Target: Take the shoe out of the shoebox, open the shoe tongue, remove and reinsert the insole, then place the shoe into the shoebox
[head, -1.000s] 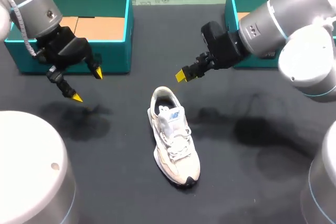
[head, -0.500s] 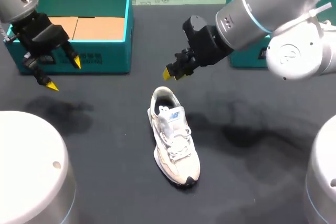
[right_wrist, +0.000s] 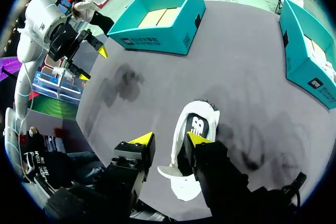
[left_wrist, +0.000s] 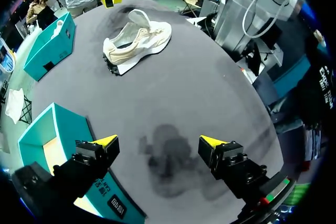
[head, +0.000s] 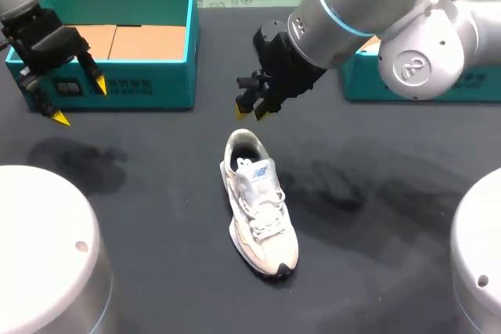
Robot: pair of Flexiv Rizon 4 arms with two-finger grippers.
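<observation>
Shoe point(head: 258, 205) sits out in front of the shoebox point(head: 117, 95), heel toward it, toe away. Our right gripper point(head: 250, 113), fingers apart, hovers over the heel, nearer by far; our left gripper point(head: 78, 101), also spread, hangs at the shoebox's front.

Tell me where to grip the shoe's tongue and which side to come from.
Grip the free top edge of the tongue, probably from above on the heel side. The shoe stands on its sole with its mouth open upward, and the laces cover the tongue's lower part. The right end effector, open, hovers just beyond the heel.
</observation>
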